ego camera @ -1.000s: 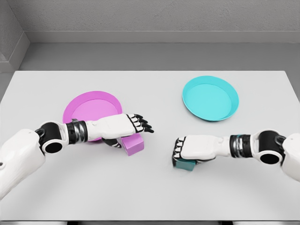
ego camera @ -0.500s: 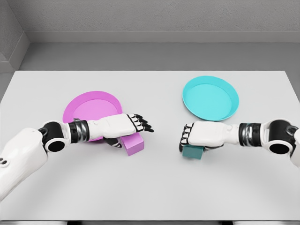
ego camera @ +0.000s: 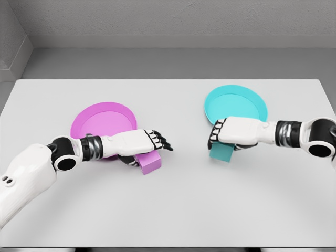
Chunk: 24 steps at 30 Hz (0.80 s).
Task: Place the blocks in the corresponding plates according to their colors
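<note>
Head view, noted from the blocks outward. Teal block (ego camera: 220, 151) sits under the right hand (ego camera: 231, 134), just at the near rim of the teal plate (ego camera: 251, 104). Fingers are curled down over its top and far side, so the hand looks closed on it — whether it rides clear of the tabletop (ego camera: 173, 205) or drags on it cannot be told from this angle. Pink block (ego camera: 149, 161) lies on the tabletop just beside the near right edge of the pink plate (ego camera: 97, 122). The left hand (ego camera: 140, 142) lies over its back edge with fingers stretched forward and loosely spread, thumb tucked low beside the block. It touches or nearly touches but does not look clamped.

Handling, as a judgement: both blocks read as small rigid cuboids, probably light, with flat smooth faces and sharp edges. Nothing fragile here. Smooth faces may slip under a weak squeeze, and a grip taken near a corner could let the block twist. Best hold — thumb on one flat side, fingers on the opposite side, across the short width and near the middle. The pink block lies skewed to the hand's line, so the wrist would need to square up to its faces first.

Both plates are shallow with raised rims; a block carried low could catch the rim on the way in.
</note>
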Available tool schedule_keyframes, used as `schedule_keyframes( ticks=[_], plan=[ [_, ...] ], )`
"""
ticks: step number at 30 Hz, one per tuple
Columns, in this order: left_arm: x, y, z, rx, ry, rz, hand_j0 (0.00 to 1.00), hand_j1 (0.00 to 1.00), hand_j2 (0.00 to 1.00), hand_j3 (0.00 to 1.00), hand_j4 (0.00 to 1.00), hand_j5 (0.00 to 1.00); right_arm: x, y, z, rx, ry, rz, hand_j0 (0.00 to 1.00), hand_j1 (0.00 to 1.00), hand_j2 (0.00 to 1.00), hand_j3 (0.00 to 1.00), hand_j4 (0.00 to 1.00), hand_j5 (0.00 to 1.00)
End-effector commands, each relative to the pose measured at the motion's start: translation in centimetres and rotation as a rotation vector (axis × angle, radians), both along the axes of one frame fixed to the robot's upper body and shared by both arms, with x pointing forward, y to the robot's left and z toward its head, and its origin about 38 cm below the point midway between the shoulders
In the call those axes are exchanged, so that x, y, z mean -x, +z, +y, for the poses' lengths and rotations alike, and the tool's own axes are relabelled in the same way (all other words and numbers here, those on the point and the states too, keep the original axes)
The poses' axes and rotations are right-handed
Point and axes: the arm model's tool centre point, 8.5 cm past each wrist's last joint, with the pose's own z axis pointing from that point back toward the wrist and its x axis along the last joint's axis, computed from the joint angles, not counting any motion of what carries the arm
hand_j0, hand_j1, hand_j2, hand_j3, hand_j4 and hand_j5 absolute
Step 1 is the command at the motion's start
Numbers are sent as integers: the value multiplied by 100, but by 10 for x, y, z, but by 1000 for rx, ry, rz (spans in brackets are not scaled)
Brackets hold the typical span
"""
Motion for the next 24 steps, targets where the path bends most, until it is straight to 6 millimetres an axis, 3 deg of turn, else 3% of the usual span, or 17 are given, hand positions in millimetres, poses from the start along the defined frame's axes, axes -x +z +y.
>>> schedule_keyframes(
  ticks=[1,8,24],
  plan=[
    [0,1,0,7,3,2,77,77,77,77,77,77,-3,0,-3,-4,-16,3,63,63,63,63,63,63],
    [-1,1,0,-8,-1,11,58,58,58,58,58,58,-16,0,-10,-1,-57,-1,61,61,61,61,61,61],
    [-11,20,-3,14,-6,-25,59,59,59,59,59,59,-36,18,-24,-1,-109,-42,61,61,61,61,61,61]
  ],
)
